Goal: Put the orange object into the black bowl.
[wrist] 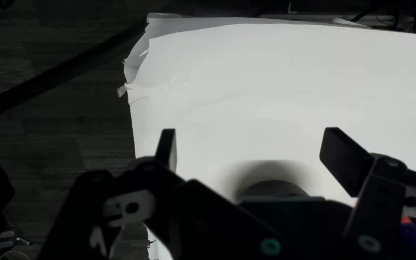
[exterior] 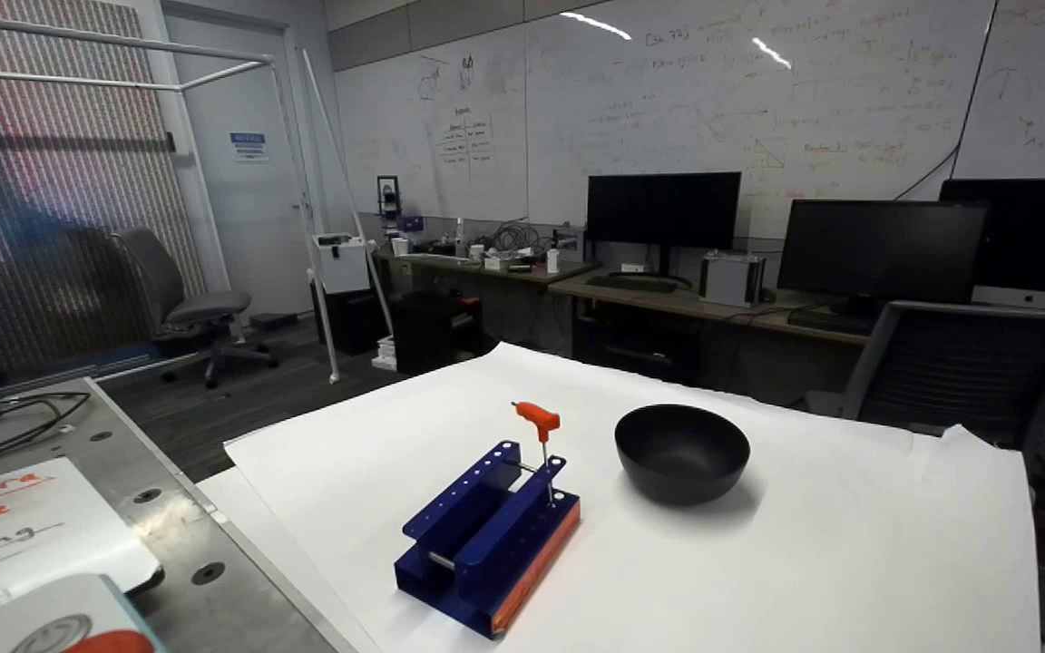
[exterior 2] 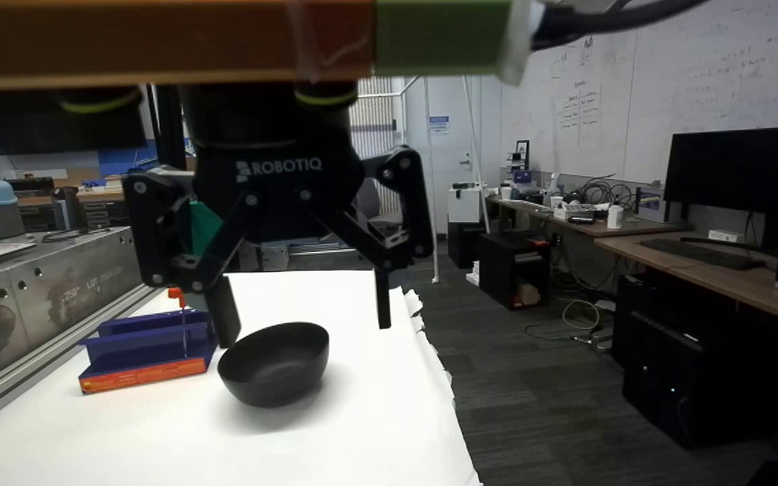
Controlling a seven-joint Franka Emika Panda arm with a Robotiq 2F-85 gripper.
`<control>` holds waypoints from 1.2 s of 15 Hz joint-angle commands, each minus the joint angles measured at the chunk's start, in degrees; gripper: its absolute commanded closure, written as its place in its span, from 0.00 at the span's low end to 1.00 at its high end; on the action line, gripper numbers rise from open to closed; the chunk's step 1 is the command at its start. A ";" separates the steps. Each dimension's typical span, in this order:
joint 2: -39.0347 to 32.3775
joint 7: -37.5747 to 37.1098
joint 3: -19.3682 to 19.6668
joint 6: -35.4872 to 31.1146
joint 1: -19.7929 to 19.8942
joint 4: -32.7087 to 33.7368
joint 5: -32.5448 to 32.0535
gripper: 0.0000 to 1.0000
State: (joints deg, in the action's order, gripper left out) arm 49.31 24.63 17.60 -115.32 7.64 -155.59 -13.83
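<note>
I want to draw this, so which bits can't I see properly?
Bowl: in the wrist view, mostly hidden behind the gripper.
Blue rack: in the wrist view, only a scrap shows past the gripper.
Orange tool: in both exterior views, its stem tip is too small to make out.
Whiteboard: in an exterior view, most writing is too faint to read.

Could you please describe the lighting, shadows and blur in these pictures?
In an exterior view, glare streaks the whiteboard; in an exterior view, an orange and green bar is blurred across the top; in both exterior views, the black bowl casts a soft shadow; the wrist view leaves the floor very dark.
</note>
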 commanded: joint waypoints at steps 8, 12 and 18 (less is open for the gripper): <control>-31.45 -7.26 -13.67 -6.30 -12.38 21.16 5.95 0.00; -42.31 -5.64 -15.63 -5.34 -13.06 31.78 8.91 0.00; -58.38 -8.96 -20.18 -2.40 -13.28 46.59 13.11 0.00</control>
State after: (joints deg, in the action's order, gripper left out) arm -0.94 17.55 -0.63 -120.86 -5.58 -118.07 -2.48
